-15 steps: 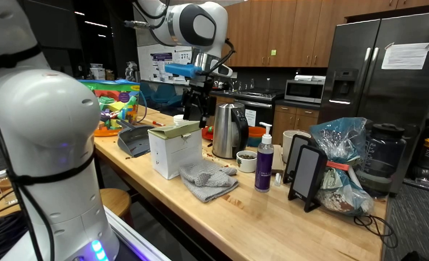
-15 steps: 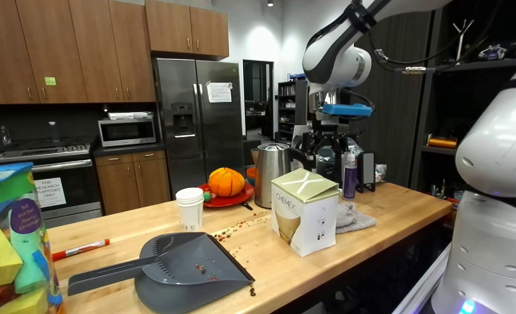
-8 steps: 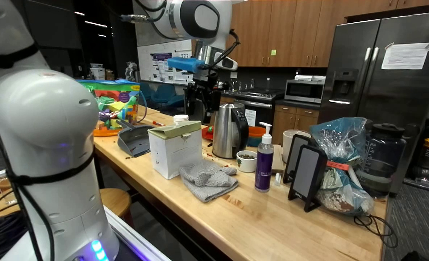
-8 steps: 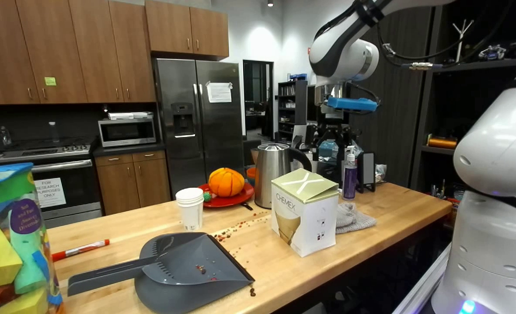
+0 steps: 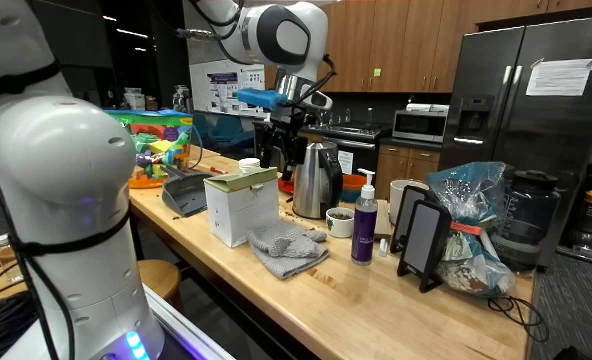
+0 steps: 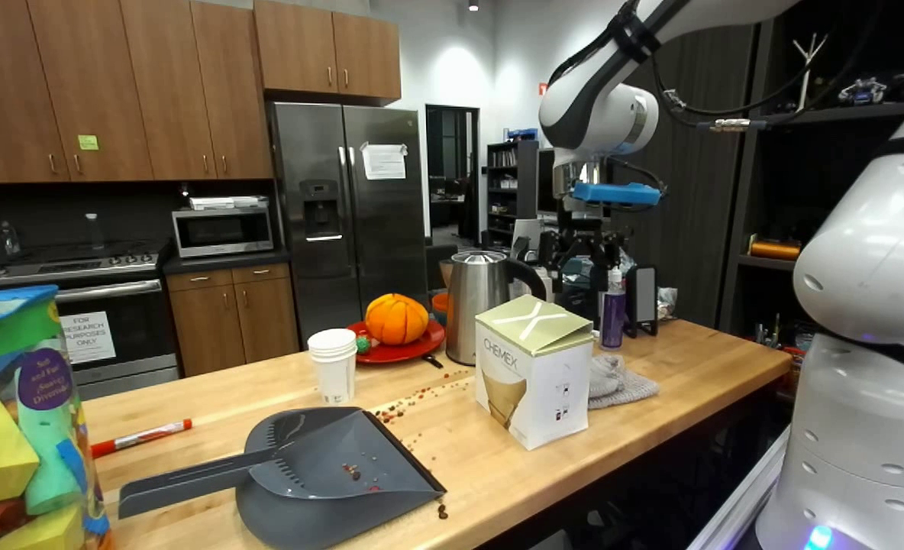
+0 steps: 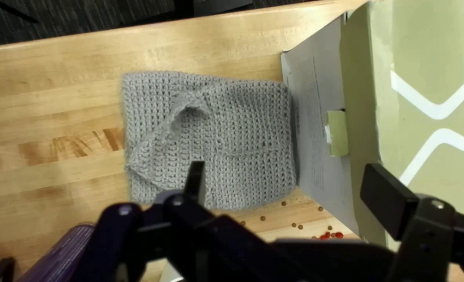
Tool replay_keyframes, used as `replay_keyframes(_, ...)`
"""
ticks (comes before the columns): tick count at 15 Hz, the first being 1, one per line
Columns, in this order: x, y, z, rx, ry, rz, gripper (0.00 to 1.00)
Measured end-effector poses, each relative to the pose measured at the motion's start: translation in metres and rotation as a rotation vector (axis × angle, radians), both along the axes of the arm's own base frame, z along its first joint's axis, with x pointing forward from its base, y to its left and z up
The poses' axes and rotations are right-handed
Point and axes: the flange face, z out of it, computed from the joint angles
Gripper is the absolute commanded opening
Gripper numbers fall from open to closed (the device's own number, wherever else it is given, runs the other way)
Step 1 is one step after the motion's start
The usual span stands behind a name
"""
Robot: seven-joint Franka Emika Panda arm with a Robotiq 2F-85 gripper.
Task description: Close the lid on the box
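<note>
The box (image 6: 547,397) is white with a glass carafe printed on it, standing upright on the wooden table. Its lid (image 6: 532,317), pale green with a white X, lies across the top in both exterior views; a slanted fold shows along the edge facing the grey cloth. From above, in the wrist view, the lid (image 7: 420,43) fills the right side, and a small green tab (image 7: 338,133) sits against the box wall. My gripper (image 5: 276,166) hangs above and beside the box on the kettle side, fingers apart and holding nothing. One finger (image 7: 388,199) overlaps the lid in the wrist view.
A grey knitted cloth (image 7: 216,137) lies against the box. The steel kettle (image 5: 310,180) stands close to the gripper, with a purple pump bottle (image 5: 364,230) farther along. A grey dustpan (image 6: 337,466), white cups (image 6: 334,367) and scattered peppercorns (image 6: 402,409) are on the table.
My gripper has shifted slightly away from the box towards the kettle and bottle side, rising first and then coming back down. Box and lid look the same.
</note>
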Motion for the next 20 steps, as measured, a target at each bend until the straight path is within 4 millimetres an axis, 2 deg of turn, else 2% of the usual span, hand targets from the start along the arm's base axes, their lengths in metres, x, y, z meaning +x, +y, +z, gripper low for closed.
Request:
replay_keyframes(10,0.021,-0.008,-0.03,0.05,0.091,-0.024,1.0)
replay_keyframes(20,0.029,-0.013,-0.04,0.119,0.122,-0.013,1.0)
